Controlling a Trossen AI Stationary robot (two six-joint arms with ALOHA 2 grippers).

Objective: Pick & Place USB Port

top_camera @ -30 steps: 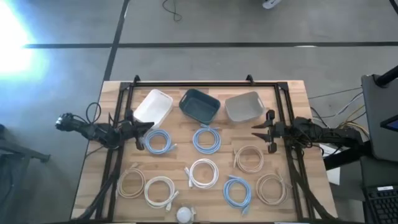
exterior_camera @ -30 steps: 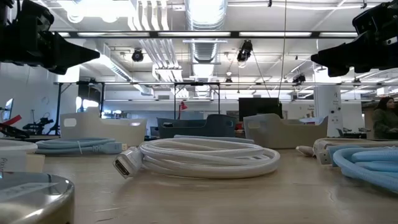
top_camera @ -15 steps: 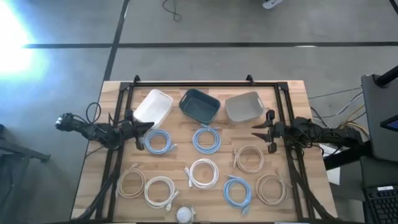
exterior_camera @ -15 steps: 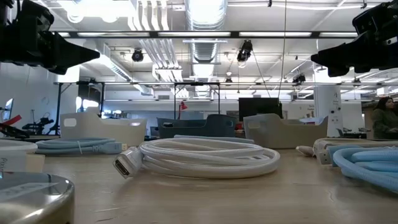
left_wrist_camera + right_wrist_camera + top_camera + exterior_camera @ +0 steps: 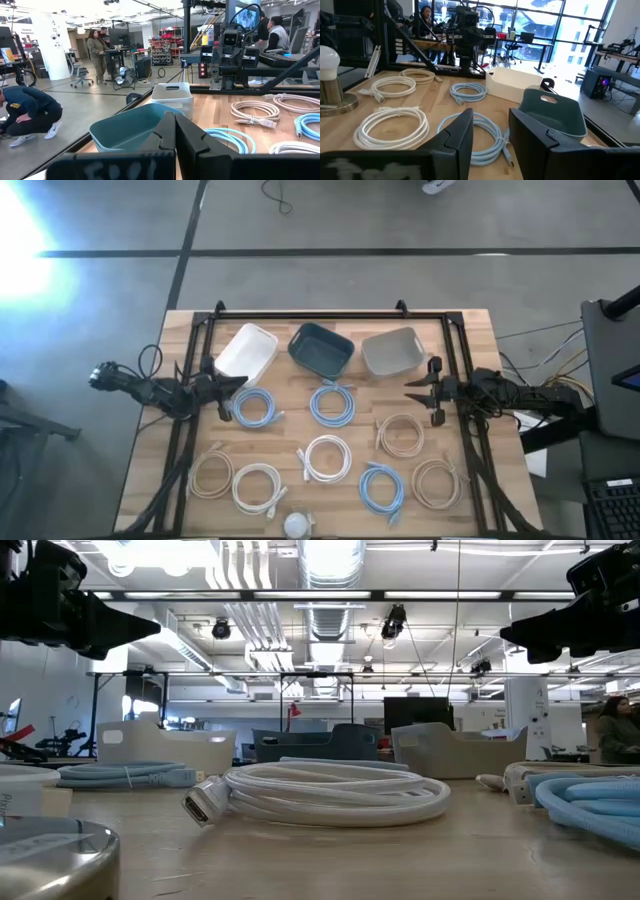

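Landmark: the dark teal bin (image 5: 321, 349), middle of three bins along the far edge of the wooden table (image 5: 460, 510).
White bin (image 5: 246, 351): just beside the teal bin, on its left-arm side.
Grey bin (image 5: 391, 351): just beside the teal bin, on its right-arm side.
Blue cables: one coil (image 5: 331, 404) directly in front of the teal bin; another (image 5: 253, 407) in front and toward the left arm; a third (image 5: 381, 486) far in front, toward the right arm.
White cables: one coil (image 5: 325, 458) well in front of the teal bin, in front of the blue one; another (image 5: 257, 485) farther out toward the left arm.
Beige cables: coils (image 5: 401, 435) and (image 5: 436, 483) in front of the grey bin; one (image 5: 211, 475) on the left-arm side.
Lamp-like round object (image 5: 297, 526): at the near table edge, farthest from the teal bin.
Left gripper (image 5: 238, 382): raised off the table, beside the white bin; fingers closed together, holding nothing.
Right gripper (image 5: 411, 392): raised off the table, beside the grey bin; fingers spread apart, holding nothing.
People: several in the room beyond, in the left wrist view.
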